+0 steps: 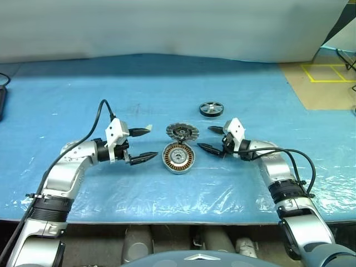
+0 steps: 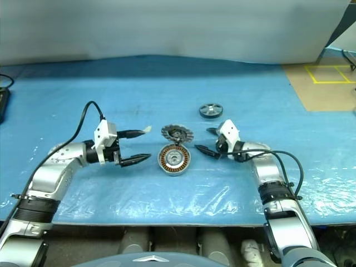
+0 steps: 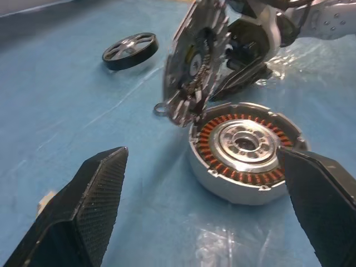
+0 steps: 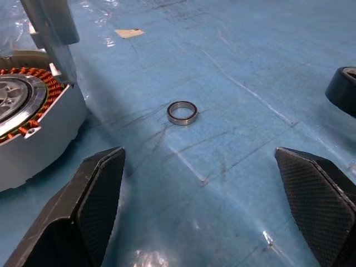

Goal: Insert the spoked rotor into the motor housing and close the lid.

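The motor housing (image 1: 178, 157) lies open on the blue table, showing its copper windings and silver centre. Its ribbed lid (image 1: 182, 132) stands tilted up at the housing's far edge. Farther back and to the right, the dark spoked rotor (image 1: 211, 108) lies flat and apart from both. Just left of the housing, my left gripper (image 1: 151, 142) is open, pointing at the housing with nothing between its fingers (image 3: 83, 211). On the other side of the housing my right gripper (image 1: 204, 138) is open and empty too, pointing left.
A small loose metal ring (image 4: 182, 112) lies on the table surface ahead of the right gripper. Crinkled clear plastic covers the blue table (image 1: 83, 83) up to its front edge. Bare tabletop with yellow tape marks (image 1: 328, 72) shows at the far right.
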